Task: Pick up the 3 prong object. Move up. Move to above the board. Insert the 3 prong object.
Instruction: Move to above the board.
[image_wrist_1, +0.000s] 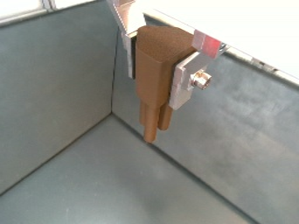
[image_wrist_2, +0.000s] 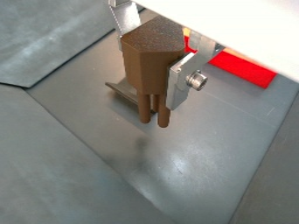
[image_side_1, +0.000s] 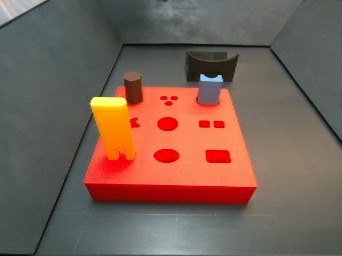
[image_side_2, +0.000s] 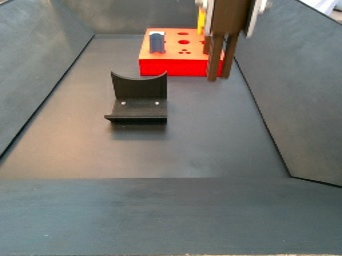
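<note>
My gripper is shut on the 3 prong object, a chunky brown block with thin prongs pointing down. Both wrist views show it between the silver fingers, and it also shows in a wrist view. In a side view the gripper holds the block off the grey floor, near the red board. The board's top face with round, square and small multi-hole cutouts shows in a side view, where the gripper is out of view. A corner of the board shows in a wrist view.
The dark fixture stands on the floor in front of the board and also shows in a side view. On the board stand a yellow two-legged block, a thick brown cylinder and a blue-grey peg. Grey walls enclose the floor.
</note>
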